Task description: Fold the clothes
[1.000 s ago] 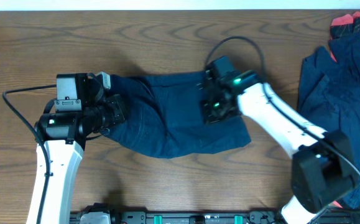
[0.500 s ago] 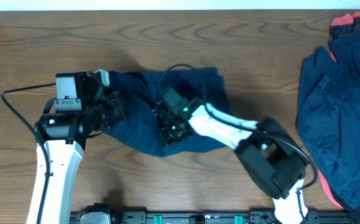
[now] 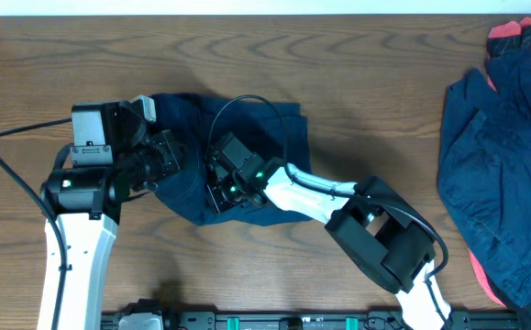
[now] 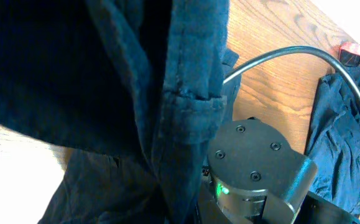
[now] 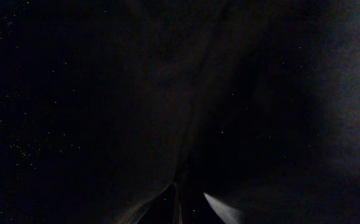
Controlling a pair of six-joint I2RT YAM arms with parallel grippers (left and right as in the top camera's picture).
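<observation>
My left gripper (image 3: 169,163) and right gripper (image 3: 217,183) both pinch the wrinkly navy shorts (image 3: 279,137), now folded narrower since the right one moved left.

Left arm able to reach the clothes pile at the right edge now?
Probably not: left gripper is shut on the navy garment, the right arm lies across the way, and the clothes pile sits far off.

Extending the left arm (image 3: 80,246) away from the near edge, bending its wrist rightward, holding the left jaws pinched together. Stretching the right arm (image 3: 306,192) low and far leftward from its base, holding the right jaws pinched together, pointing at the left wrist, just beside it.
</observation>
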